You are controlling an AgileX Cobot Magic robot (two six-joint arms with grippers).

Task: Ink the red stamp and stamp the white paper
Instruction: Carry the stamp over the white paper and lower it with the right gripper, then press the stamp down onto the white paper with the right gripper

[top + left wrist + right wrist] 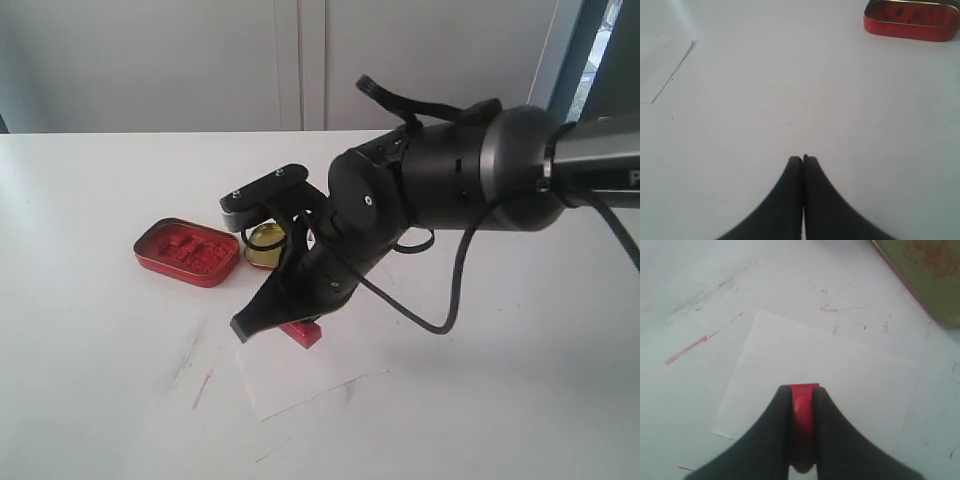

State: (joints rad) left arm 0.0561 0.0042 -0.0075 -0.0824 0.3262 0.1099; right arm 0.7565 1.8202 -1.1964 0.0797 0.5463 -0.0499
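Being clenched in the right gripper [801, 390], the red stamp [802, 410] is held over the white paper [840, 375]. Left gripper [803, 159] is closed empty nearby. White table [100, 380] beside paper is red-streaked; pale wall panels [150, 60] behind.

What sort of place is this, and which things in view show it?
Probably a robotics lab workbench: a white table streaked with red ink, the right gripper holding the red stamp over the white paper, pale panels behind.
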